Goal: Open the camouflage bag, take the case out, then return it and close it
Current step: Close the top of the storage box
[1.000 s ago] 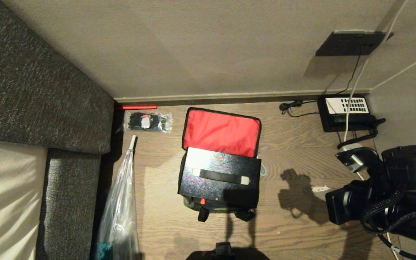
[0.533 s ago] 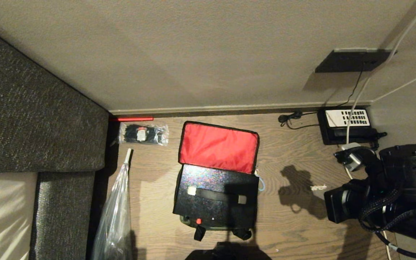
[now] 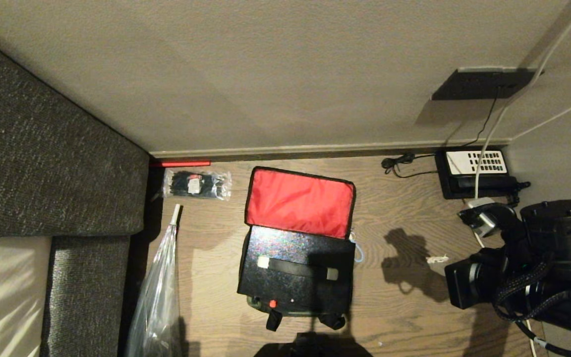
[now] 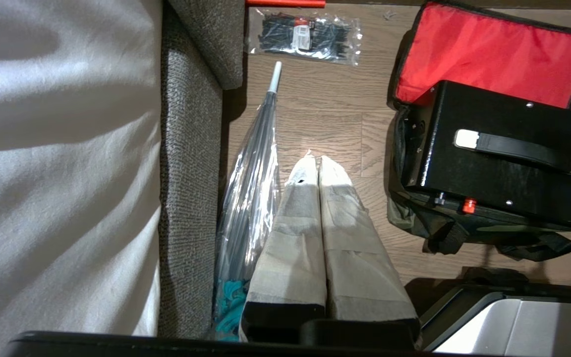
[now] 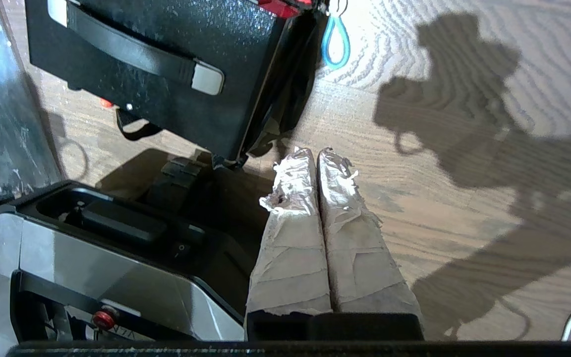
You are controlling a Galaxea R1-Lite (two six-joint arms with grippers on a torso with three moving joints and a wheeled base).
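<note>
The camouflage bag [image 3: 260,301] lies on the wooden floor with its lid thrown back, red lining [image 3: 299,208] facing up. The black case [image 3: 290,282] sits in the bag, handle up, and its upper part stands above the rim [image 4: 414,223]. A light blue zipper clip [image 5: 336,44] hangs at the bag's right side. My right gripper [image 5: 315,153] hovers over bare floor by the bag's near right corner, shut and holding nothing. My left gripper [image 4: 316,159] is shut and empty over the floor, left of the bag.
A grey upholstered sofa [image 3: 42,148] fills the left. A folded clear umbrella [image 3: 159,292] lies beside it, and a packet of black cable ties [image 3: 197,184] is near the wall. A black telephone [image 3: 476,168] with cables sits far right. My base [image 5: 92,258] is just in front of the bag.
The whole head view shifted downward between one second and half a second ago, so the camera moved. Since then nothing has moved, and neither arm changed.
</note>
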